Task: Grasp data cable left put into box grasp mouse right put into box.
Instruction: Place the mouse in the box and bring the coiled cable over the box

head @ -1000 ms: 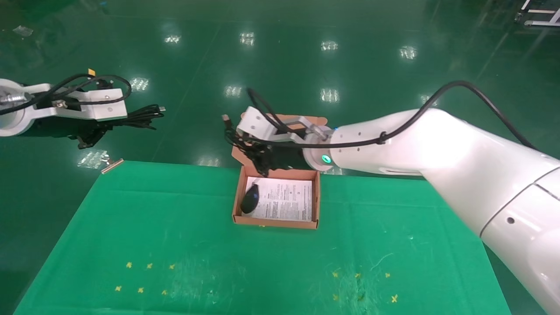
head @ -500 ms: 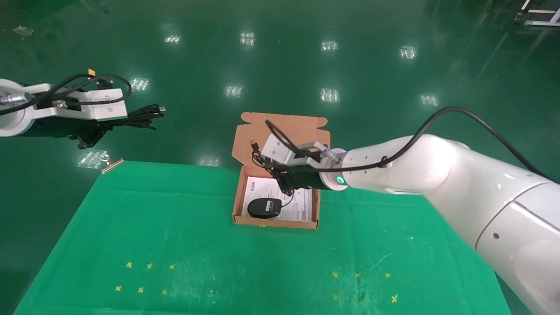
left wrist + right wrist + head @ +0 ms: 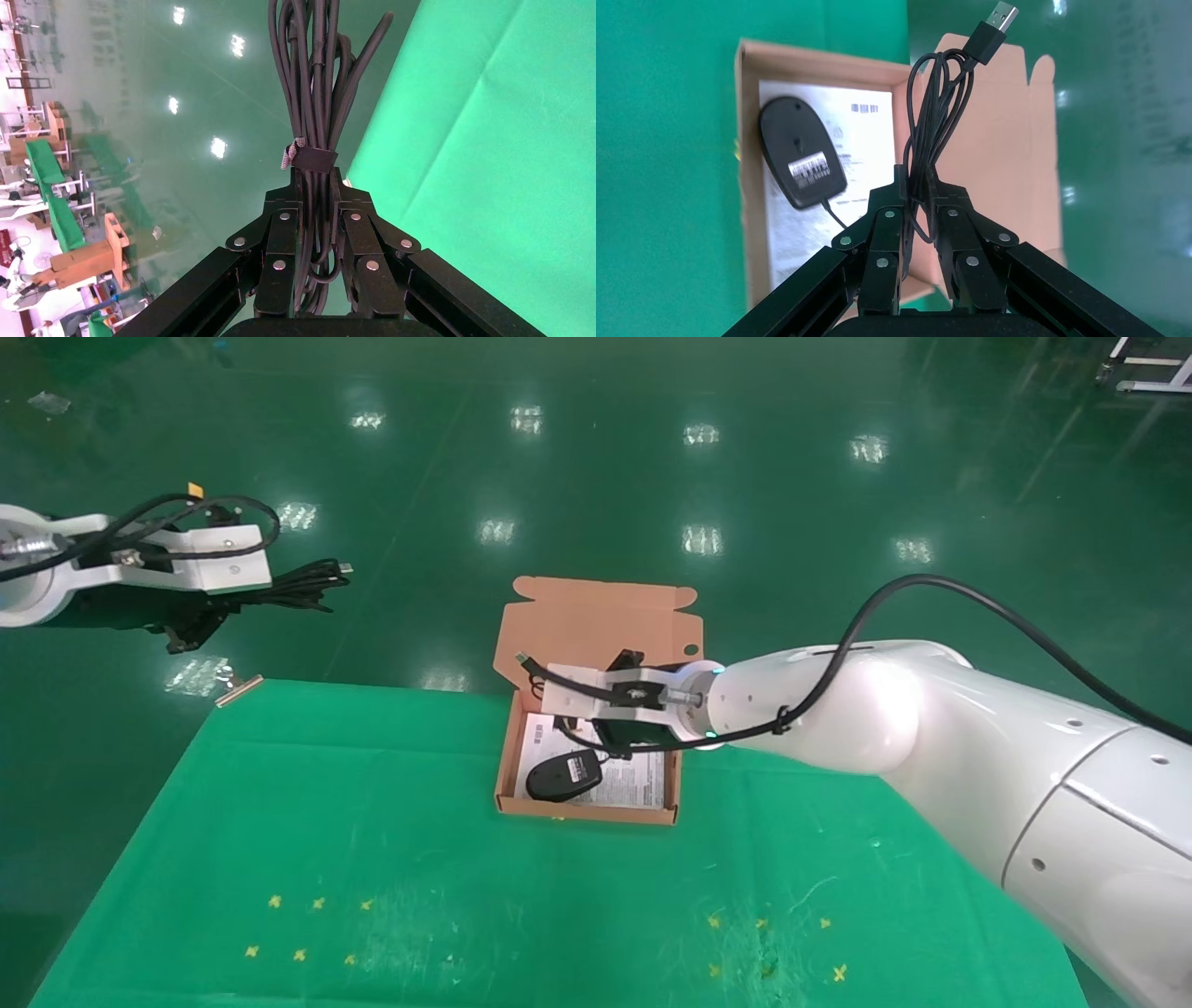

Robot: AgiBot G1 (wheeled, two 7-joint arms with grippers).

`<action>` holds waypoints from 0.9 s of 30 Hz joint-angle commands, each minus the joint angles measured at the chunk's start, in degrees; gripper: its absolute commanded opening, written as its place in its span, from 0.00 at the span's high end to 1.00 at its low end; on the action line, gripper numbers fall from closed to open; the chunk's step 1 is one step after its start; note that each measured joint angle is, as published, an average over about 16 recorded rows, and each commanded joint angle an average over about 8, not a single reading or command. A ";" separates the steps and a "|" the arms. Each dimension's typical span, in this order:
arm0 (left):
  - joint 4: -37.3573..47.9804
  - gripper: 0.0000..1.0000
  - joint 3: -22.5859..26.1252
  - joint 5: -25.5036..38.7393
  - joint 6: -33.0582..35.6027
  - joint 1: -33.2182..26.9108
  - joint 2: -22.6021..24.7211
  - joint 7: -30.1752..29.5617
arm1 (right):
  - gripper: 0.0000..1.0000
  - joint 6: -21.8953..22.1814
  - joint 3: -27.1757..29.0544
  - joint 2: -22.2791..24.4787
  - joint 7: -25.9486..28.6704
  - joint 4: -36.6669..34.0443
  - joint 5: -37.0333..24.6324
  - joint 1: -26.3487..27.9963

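The mouse (image 3: pixel 562 775) is shown lying underside up on the white printed sheet (image 3: pixel 873 151) inside the box (image 3: pixel 509 747), near the box's left wall; the lid (image 3: pixel 596 621) stands open at the far side. Its cord (image 3: pixel 932 133), looped and ending in a USB plug (image 3: pixel 994 22), is clamped between the jaws of the right gripper (image 3: pixel 914 193), held above the box. The data cable (image 3: pixel 314 105), a tied bundle, is gripped by the jaws of the left gripper (image 3: pixel 315 203), held beyond the far left edge of the green tabletop (image 3: pixel 372 859).
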 commanded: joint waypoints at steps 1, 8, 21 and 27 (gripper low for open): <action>0.00 1.00 0.00 0.00 0.00 0.00 0.00 0.00 | 0.56 0.73 -1.13 -0.03 -0.40 0.71 -1.32 0.21; 0.00 1.00 0.00 0.02 -0.01 0.02 -0.01 0.00 | 0.00 1.16 -2.61 0.02 -0.81 2.00 -3.19 0.59; 0.05 1.00 -0.12 -2.20 -2.45 2.13 1.60 0.78 | 0.00 0.76 -2.01 3.12 0.67 5.48 -1.82 0.17; 0.68 1.00 -0.10 -4.43 -6.01 4.57 3.51 3.05 | 0.00 0.30 -1.50 5.99 2.38 6.82 -0.75 0.18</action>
